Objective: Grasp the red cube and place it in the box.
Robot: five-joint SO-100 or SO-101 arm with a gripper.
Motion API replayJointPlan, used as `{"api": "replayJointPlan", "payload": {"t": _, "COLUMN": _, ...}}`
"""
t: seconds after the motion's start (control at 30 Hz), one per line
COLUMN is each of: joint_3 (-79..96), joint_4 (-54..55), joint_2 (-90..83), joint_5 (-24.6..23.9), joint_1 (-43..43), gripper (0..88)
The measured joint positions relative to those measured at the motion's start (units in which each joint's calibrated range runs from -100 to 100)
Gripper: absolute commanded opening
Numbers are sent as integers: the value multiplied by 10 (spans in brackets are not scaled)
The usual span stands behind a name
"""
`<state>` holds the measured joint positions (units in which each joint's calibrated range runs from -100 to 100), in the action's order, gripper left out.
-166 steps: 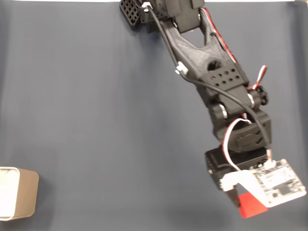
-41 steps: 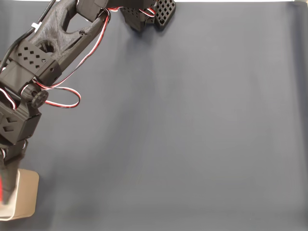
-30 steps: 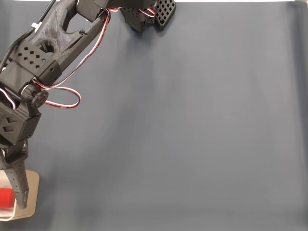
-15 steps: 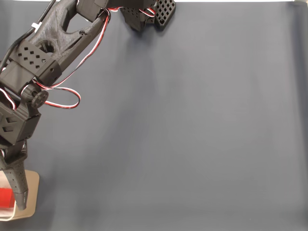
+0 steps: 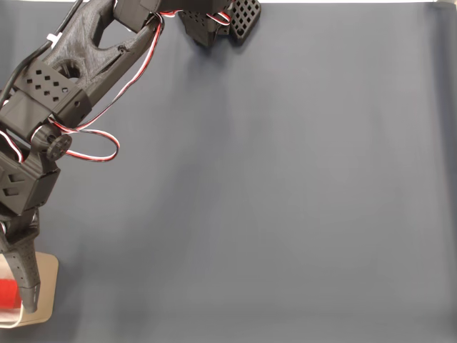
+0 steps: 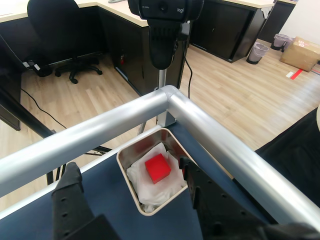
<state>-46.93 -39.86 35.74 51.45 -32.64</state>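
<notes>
One red cube (image 6: 158,168) inside box (image 6: 131,184)

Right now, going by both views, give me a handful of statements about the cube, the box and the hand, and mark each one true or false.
1. The red cube lies inside the box. True.
2. The hand is shut on the cube. False: its fingers stand apart on either side of the box in the wrist view, and the cube sits loose between them on the white lining.
3. The box sits at the table's corner, just inside the metal rail. True.
4. In the fixed view the box is at the right edge of the mat. False: it is at the lower left corner.
5. The cube lies on the dark mat outside the box. False: it is in the box.
</notes>
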Motion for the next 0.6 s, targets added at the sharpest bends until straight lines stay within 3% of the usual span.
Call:
{"api": "replayJointPlan", "payload": {"t": 0.3, "joint_3": 0, "joint_4": 3, "joint_2": 0, "joint_5": -10, "joint_1": 0, "gripper": 91}}
{"api": "replayJointPlan", "payload": {"t": 0.47, "joint_3": 1, "joint_4": 6, "joint_2": -2, "joint_5": -18, "joint_1": 13, "gripper": 8}}
{"api": "replayJointPlan", "payload": {"t": 0.6, "joint_3": 25, "joint_4": 6, "joint_2": -21, "joint_5": -20, "joint_1": 36, "gripper": 0}}
